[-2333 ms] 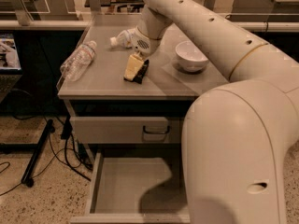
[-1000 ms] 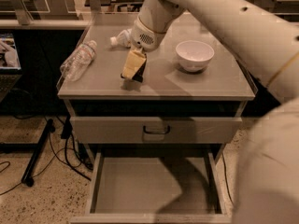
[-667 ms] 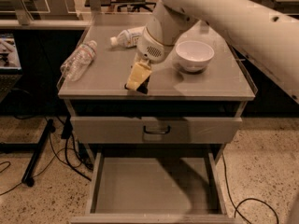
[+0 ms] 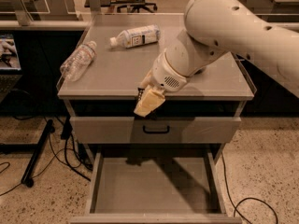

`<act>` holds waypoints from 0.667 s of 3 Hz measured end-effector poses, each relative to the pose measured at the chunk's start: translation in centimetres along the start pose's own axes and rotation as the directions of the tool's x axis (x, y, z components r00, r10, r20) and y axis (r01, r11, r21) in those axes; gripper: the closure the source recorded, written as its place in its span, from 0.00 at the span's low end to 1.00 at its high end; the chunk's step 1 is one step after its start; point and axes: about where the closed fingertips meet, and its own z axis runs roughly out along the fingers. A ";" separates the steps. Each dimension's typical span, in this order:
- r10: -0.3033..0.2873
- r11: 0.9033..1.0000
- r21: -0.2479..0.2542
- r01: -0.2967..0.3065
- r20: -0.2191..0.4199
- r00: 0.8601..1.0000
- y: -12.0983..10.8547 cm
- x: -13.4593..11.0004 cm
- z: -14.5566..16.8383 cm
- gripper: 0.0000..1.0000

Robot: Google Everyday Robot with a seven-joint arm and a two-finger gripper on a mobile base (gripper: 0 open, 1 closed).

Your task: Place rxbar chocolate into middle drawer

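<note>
- Now, the gripper (image 4: 145, 107) hangs at the front edge of the worktop (image 4: 117, 73), just over the lip and in front of the dark gap under it.
- Its pale fingers are drawn together, pinching the rxbar chocolate (image 4: 140, 94). Only a thin dark sliver of the bar shows, at the upper left side of the fingers.
- The bar is thus off the worktop, held in the air above the closed drawer front (image 4: 107, 129) with its black loop handle (image 4: 156, 130).
- The middle drawer (image 4: 140, 190) stands pulled out below, its flat grey floor bare and partly in the arm's shadow.
- The big cream arm (image 4: 219, 27) reaches in from the right, across the right half of the worktop.
- Two plastic bottles lie on their sides on the worktop: a white-labelled bottle (image 4: 135, 35) near the back, and a clear bottle (image 4: 77, 61) at the left edge.
- Black cables (image 4: 51, 148) trail on the speckled floor to the left of the cabinet.
</note>
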 end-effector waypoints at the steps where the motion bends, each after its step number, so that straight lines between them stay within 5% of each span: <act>1: -0.006 1.000 0.011 0.006 -0.005 1.000 0.0 -0.5 0.0 1.00; 2: 0.038 0.998 0.049 -0.041 0.044 0.998 2.3 -1.4 -0.9 1.00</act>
